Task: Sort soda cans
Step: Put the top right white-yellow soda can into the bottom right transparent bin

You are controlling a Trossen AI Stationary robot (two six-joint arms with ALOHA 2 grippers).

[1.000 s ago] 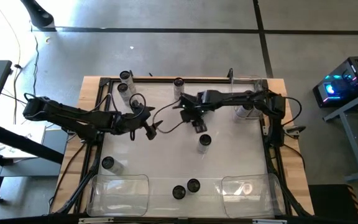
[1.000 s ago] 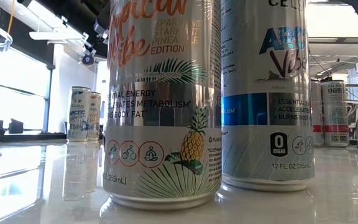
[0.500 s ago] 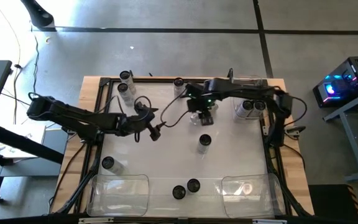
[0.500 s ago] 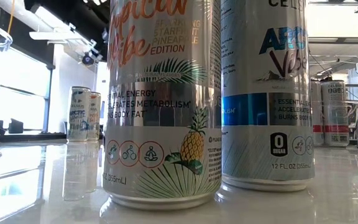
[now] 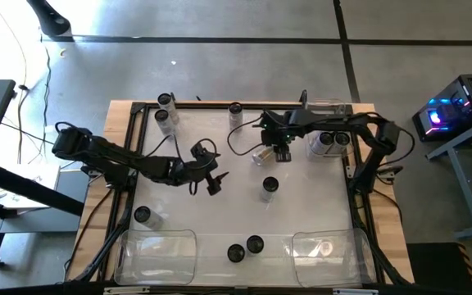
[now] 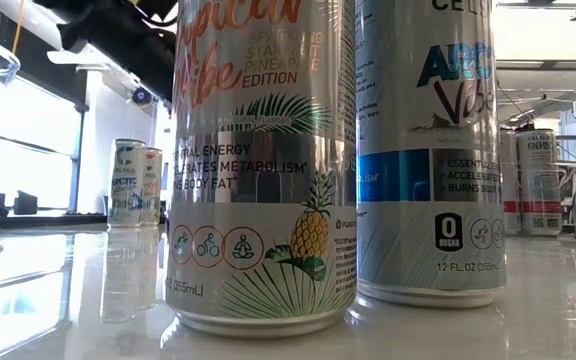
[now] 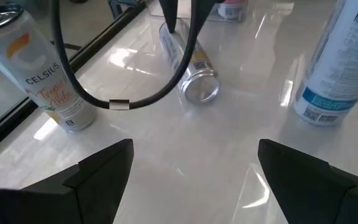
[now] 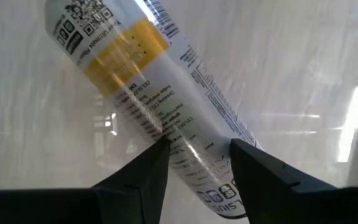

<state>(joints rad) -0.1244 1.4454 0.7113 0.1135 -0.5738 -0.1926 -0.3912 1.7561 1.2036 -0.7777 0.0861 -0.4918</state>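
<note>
Two soda cans [image 5: 245, 248] are parked at the worktop's near edge. Mid-table, the left gripper [image 5: 212, 182] is spread wide, nothing held. Toward the far edge, a tilted can [image 8: 160, 106] is pinched by the right gripper [image 5: 280, 152]. Probably mid-carry; a handover to the left gripper likely comes next.

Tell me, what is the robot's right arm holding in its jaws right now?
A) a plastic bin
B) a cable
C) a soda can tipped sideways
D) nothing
C: the right gripper pinches a tilted soda can, seen lifted and slanted from above.
</note>
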